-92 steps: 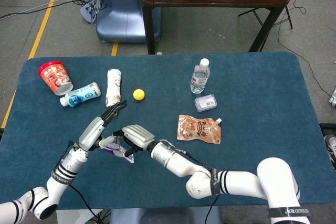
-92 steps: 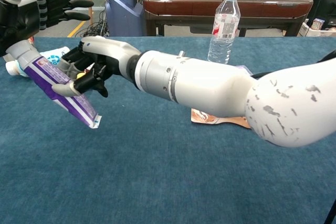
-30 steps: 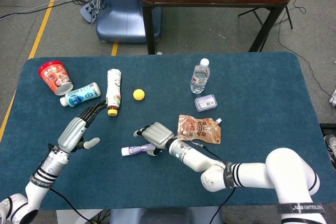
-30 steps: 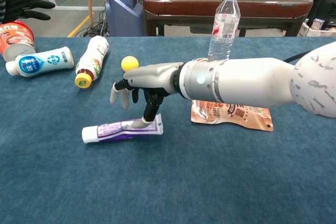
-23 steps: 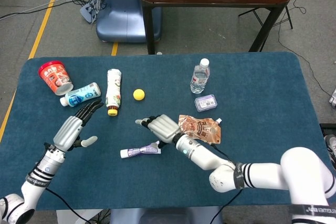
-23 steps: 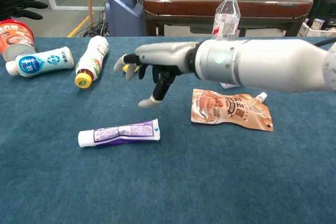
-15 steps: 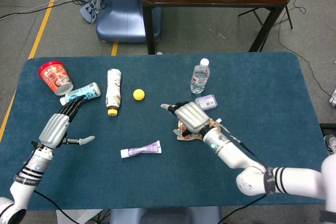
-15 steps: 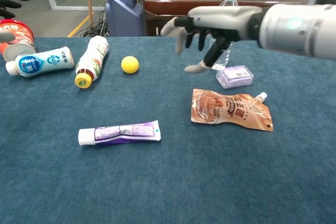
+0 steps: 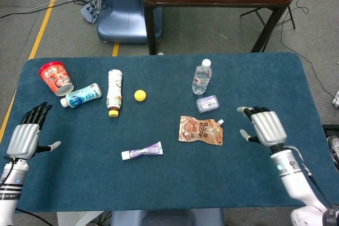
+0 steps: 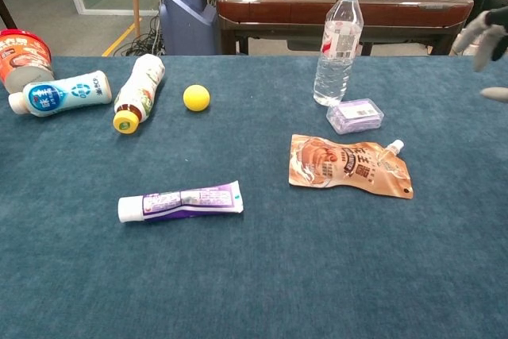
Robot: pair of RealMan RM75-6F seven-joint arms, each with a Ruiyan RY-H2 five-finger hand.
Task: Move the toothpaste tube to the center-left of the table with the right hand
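The toothpaste tube (image 9: 142, 151) (image 10: 180, 202), white and purple, lies flat on the blue cloth left of the middle, cap to the left. Nothing touches it. My right hand (image 9: 263, 126) hovers over the right side of the table, fingers spread and holding nothing; only its fingertips (image 10: 486, 31) show at the right edge of the chest view. Far left, by the table's edge, my left hand (image 9: 27, 134) is open too, fingers apart. It is out of the chest view.
An orange pouch (image 9: 201, 130) lies right of the tube, with a small clear box (image 9: 207, 103) and a water bottle (image 9: 201, 77) behind it. A yellow ball (image 9: 140, 95), two lying bottles (image 9: 114, 91) (image 9: 81, 95) and a red cup (image 9: 55, 77) sit at the back left.
The right hand let the tube down on the cloth, then drew back to the right side of the table. The left hand pulled away to the far left edge. The tube stays put.
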